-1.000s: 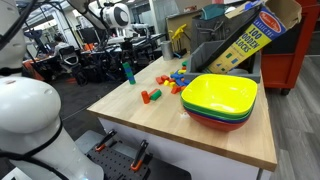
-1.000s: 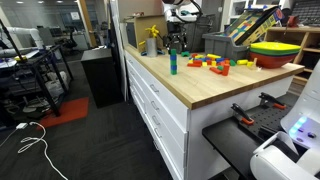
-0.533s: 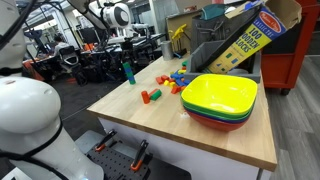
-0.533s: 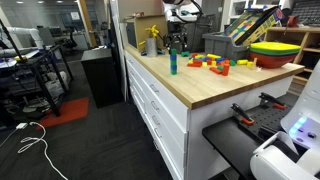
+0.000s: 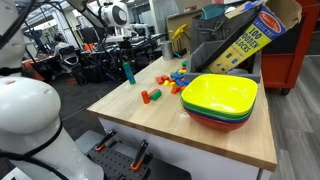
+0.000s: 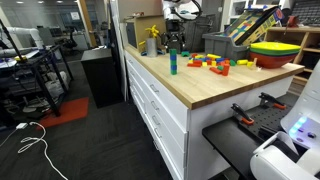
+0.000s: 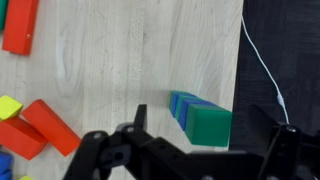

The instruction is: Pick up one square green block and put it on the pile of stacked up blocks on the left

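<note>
Plainly spread wide and empty: gripper (image 7: 202,118), jaws either side of the pile of stacked up blocks (image 7: 186,106), clear of both faces. Topping that pile, square green block (image 7: 212,126), with blue and green blocks beneath. Close to the wooden table (image 7: 130,60) edge, with dark floor and a white cable (image 7: 262,68) just beyond. Bare wood on the opposite side, as far as the red blocks (image 7: 45,128) and a yellow block (image 7: 8,106).

Seen in an exterior view, upright and alone near the tabletop's far end: the pile (image 5: 127,72), well apart from the loose multicoloured blocks (image 5: 175,77). Past those, yellow bowl (image 5: 222,93) nested in a green bowl (image 5: 205,115), nested in turn in a red bowl (image 5: 222,125). Behind, tilted cardboard block box (image 5: 250,35), contents hidden.
</note>
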You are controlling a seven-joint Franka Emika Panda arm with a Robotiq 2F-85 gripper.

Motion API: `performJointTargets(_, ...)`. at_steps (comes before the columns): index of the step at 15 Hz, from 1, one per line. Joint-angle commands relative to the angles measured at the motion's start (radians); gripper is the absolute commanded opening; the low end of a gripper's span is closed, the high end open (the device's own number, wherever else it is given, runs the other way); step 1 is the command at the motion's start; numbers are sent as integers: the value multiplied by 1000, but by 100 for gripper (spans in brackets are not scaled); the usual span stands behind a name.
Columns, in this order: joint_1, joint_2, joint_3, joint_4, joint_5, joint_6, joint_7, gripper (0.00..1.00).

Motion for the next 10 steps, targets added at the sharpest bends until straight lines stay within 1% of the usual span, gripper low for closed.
performJointTargets(1,-11,-48,18,-16,57,-17,-36,100)
performJointTargets(6,-9,-73,21,10,102,1,-9,100)
performJointTargets(10,-15,-99,8,13,110,33,19,100)
